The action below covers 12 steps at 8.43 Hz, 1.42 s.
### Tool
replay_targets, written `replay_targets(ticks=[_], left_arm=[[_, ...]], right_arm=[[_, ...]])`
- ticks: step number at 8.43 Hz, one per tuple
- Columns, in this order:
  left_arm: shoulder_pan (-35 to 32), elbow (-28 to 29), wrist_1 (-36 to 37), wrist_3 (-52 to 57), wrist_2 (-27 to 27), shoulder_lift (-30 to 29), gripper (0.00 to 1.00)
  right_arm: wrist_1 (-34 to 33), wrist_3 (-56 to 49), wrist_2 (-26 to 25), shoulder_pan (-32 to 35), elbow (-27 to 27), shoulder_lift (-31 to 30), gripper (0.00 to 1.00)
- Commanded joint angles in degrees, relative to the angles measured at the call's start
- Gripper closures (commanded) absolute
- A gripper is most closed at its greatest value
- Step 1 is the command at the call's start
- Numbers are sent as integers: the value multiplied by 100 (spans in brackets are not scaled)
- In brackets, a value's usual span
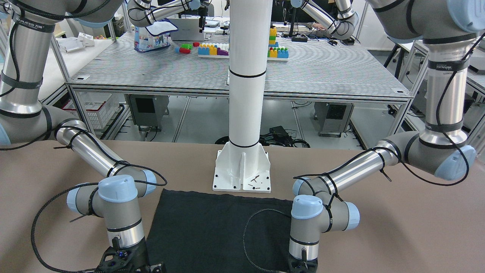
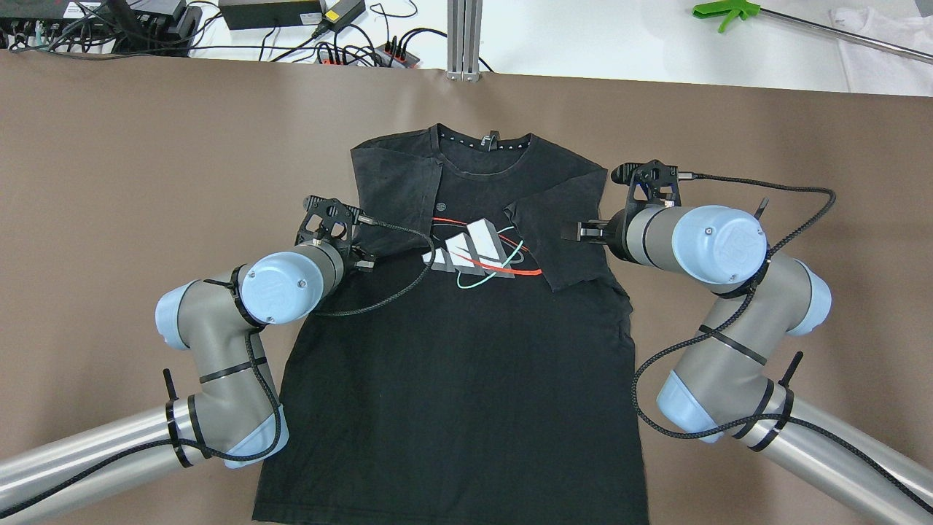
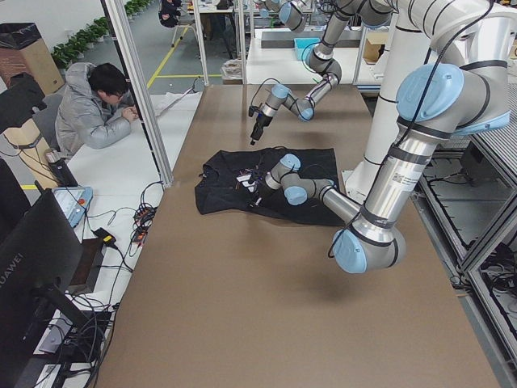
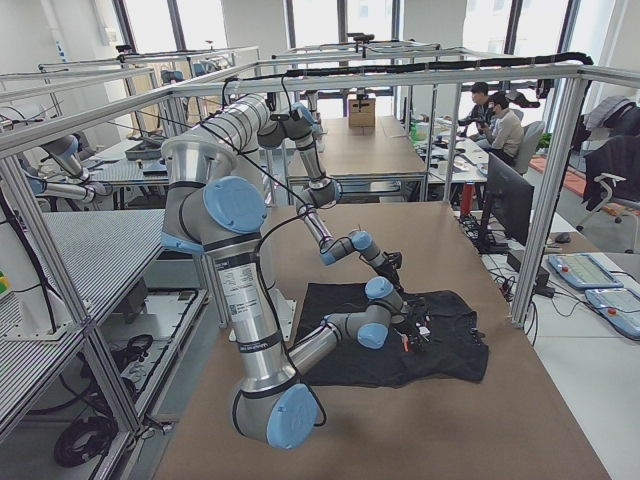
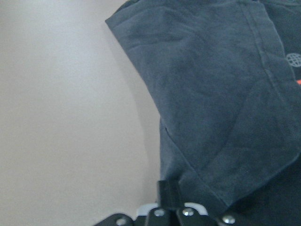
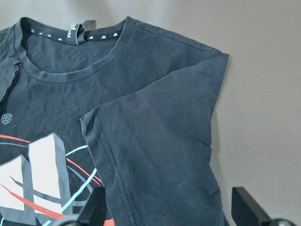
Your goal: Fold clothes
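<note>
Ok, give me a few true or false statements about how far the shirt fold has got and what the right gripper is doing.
1. The T-shirt lies print side up on the brown table. True.
2. Both sleeves are spread flat out to the sides. False: the left-side sleeve and the right-side sleeve are folded inward over the chest.
3. The right gripper is open. True: its fingers stand apart above the shirt.
4. The shirt's lower half is folded up over the print. False: it lies flat and the print shows.

Bare tabletop (image 2: 109,146) either side of the black T-shirt (image 2: 459,379); white column base (image 1: 242,172) just beside its hem.
</note>
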Motion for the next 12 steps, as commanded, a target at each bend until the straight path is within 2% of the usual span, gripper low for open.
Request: replay_targets(ticks=[1,6,7,8,9,10,11,12], left_arm=[[-226,125,3,11,-30,1,100],[-315,372,-67,28,-31,1,100],[-315,372,-76,46,-31,1,44],[-332,320,-76,229,-48,10,25],[-393,223,-85,291,-118,71,15],[-420,-4,-85,301,-162,246,11],[-429,-302,-68,396,-163,465,2],[-499,-618,-41,441,-267,693,1]], right_arm=[[0,21,0,0,0,-1,6],[-9,56,0,0,0,8,6],[-9,47,0,0,0,8,6],[-9,47,0,0,0,8,6],[0,47,0,0,0,8,6],[0,65,0,0,9,8,6],[0,65,9,0,9,8,6],[0,65,9,0,17,8,6]])
